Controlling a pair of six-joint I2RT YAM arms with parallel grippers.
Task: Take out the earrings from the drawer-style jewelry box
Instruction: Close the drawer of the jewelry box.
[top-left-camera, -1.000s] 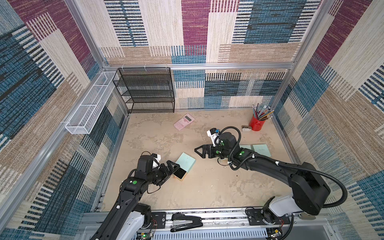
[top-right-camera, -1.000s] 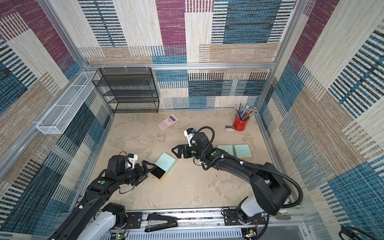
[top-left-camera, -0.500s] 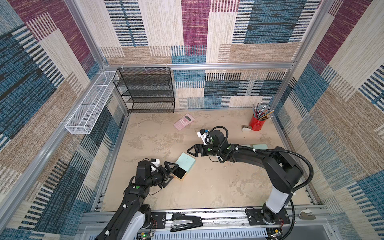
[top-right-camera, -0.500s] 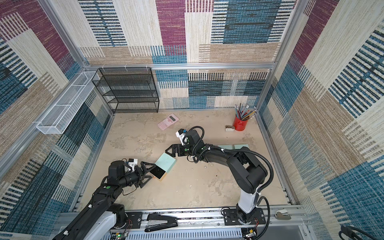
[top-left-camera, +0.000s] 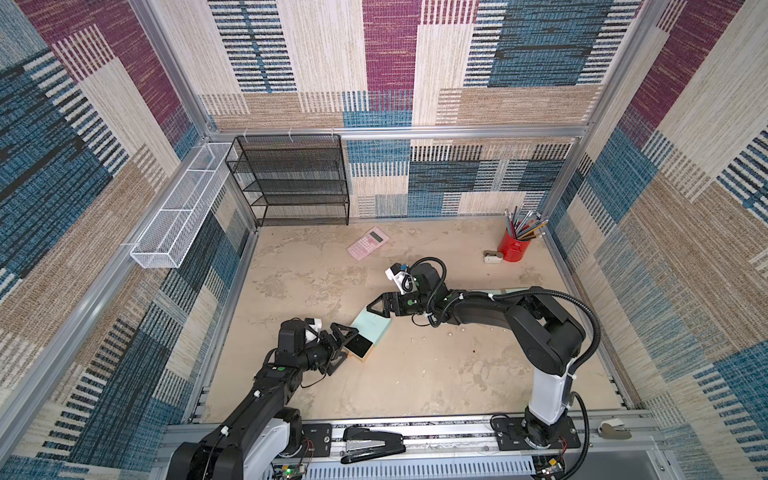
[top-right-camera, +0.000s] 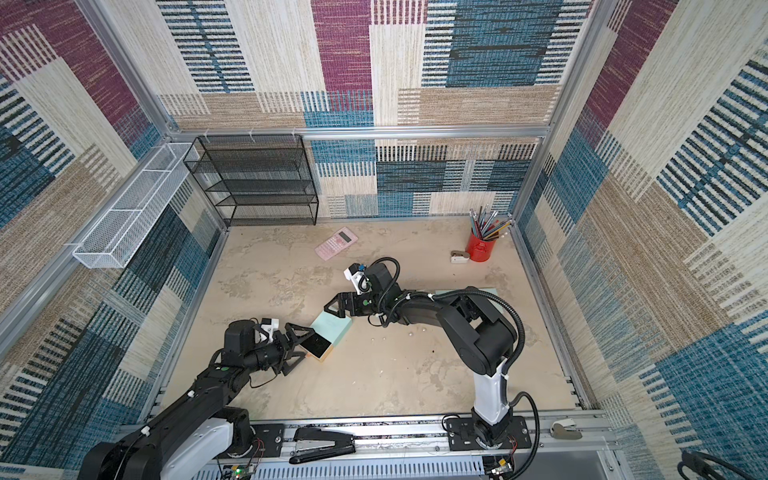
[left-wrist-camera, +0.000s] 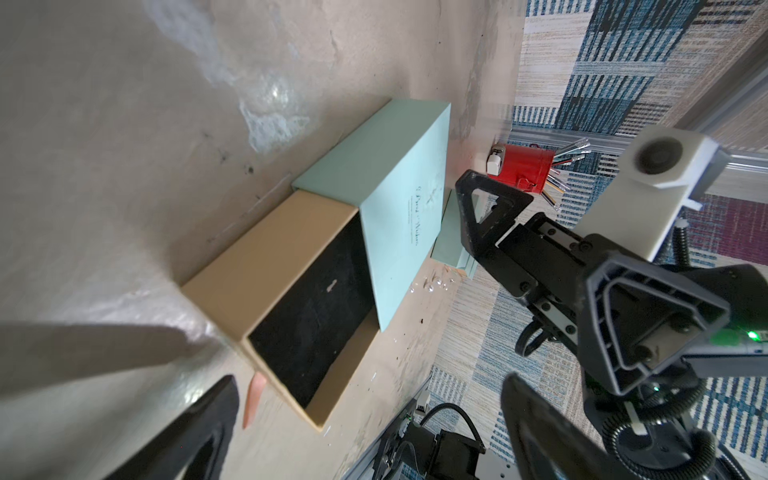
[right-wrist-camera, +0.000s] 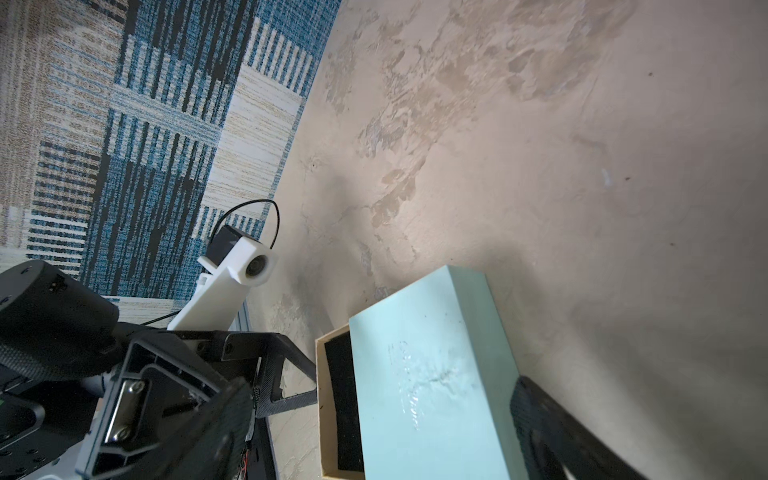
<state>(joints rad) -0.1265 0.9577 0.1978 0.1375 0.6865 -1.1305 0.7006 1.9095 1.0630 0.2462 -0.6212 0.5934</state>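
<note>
Mottled beige floor (top-left-camera: 415, 374), mint-green jewelry box (top-left-camera: 372, 328) with tan drawer (top-left-camera: 360, 347) out, left pincer (top-left-camera: 345, 348) and right pincer (top-left-camera: 372, 309) gaping empty: a pale earring (left-wrist-camera: 331, 286) inside likely needs pinching next.

The box (left-wrist-camera: 407, 187) is mint-green, its drawer (left-wrist-camera: 266, 257) tan, lined black — the earrings (left-wrist-camera: 432, 284), seemingly, pale and glinting.

A pink calculator (top-left-camera: 368, 243) lies on the table (top-left-camera: 415, 374) beyond the right pincer (top-left-camera: 374, 308), apart from it. A red cup of pencils (top-left-camera: 515, 248) stands well apart from that pincer, with a small white object (top-left-camera: 492, 257) just beside the cup. A black mesh shelf (top-left-camera: 297, 183) and a white wire basket (top-left-camera: 183, 208) sit far beyond the left pincer (top-left-camera: 347, 347). A black stapler (top-left-camera: 372, 445) lies at the table's near edge.
</note>
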